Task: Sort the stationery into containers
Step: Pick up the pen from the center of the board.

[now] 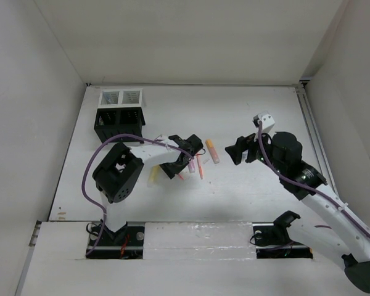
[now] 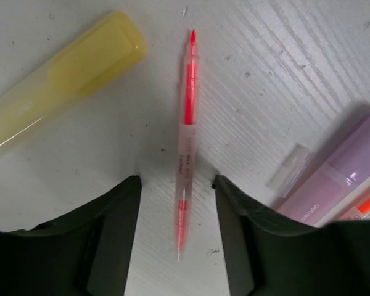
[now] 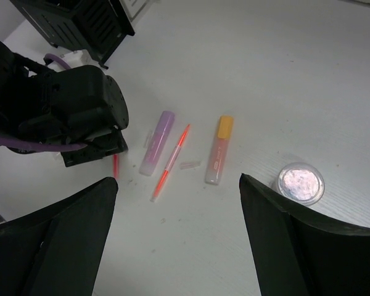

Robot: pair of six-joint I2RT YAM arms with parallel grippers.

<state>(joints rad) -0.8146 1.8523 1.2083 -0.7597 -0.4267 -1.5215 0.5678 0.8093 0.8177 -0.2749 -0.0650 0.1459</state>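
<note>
A thin red pen (image 2: 188,123) lies flat on the table between the fingers of my left gripper (image 2: 177,185), which is open with a gap on each side of the pen. A yellow marker (image 2: 68,80) lies to its left, and a purple marker (image 2: 339,179) and an orange pen (image 2: 367,203) to its right. My right gripper (image 3: 179,182) hangs open and empty above the table. Below it lie the purple marker (image 3: 157,143), orange pen (image 3: 171,161), orange-capped marker (image 3: 219,150) and a small round greyish piece (image 3: 302,183). The black container (image 1: 118,125) and white container (image 1: 121,97) stand at the back left.
A small clear cap (image 2: 290,169) lies beside the purple marker. The left arm's body (image 3: 61,111) crowds the markers from the left. White walls enclose the table on three sides.
</note>
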